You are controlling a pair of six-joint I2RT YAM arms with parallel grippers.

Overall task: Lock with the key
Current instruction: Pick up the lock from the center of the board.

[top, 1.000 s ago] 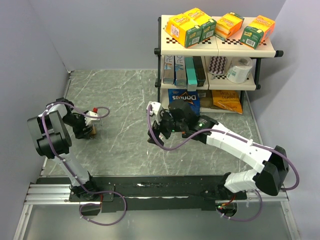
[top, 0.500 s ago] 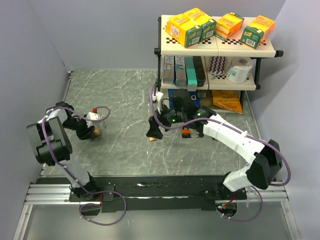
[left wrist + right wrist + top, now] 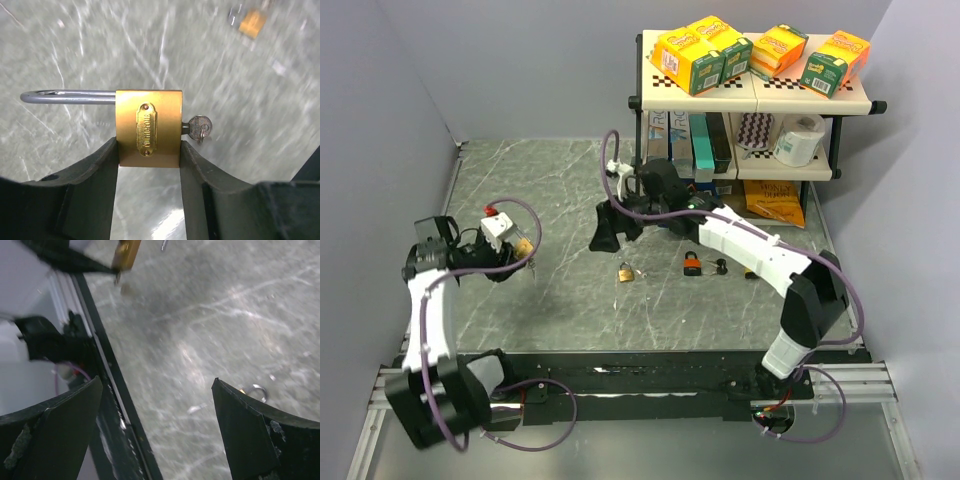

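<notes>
- At the left of the overhead view, the left claw [image 3: 516, 250] hung well above the grey marbled table [image 3: 560, 180], clenched on a brass padlock [image 3: 524, 246].
- In the left wrist view, its two dark fingers [image 3: 95, 170] pinched the padlock body low in the centre of the frame, one at the shackle end and one at the keyway end (a small embossed nameplate faced the camera).
- The steel shackle [image 3: 67, 96] reached toward the left edge of that frame. Whether it was snapped home could not be told.
- A key [image 3: 199, 126] sat in the keyway, sticking out to the right, just beside the right-hand finger.
- Near the centre of the overhead view, the right claw [image 3: 608, 232] hung well above the table, released. The right wrist view showed its fingers [image 3: 55, 430] spread wide with only tabletop between them.
- Just below and right of that claw, a second brass padlock [image 3: 625, 272] lay on the table, apart from both claws.
- Further right lay an orange-and-black padlock [image 3: 692, 264].
- In the upper right stood a shelf unit [image 3: 750, 100] with yellow and orange boxes on its top board.
</notes>
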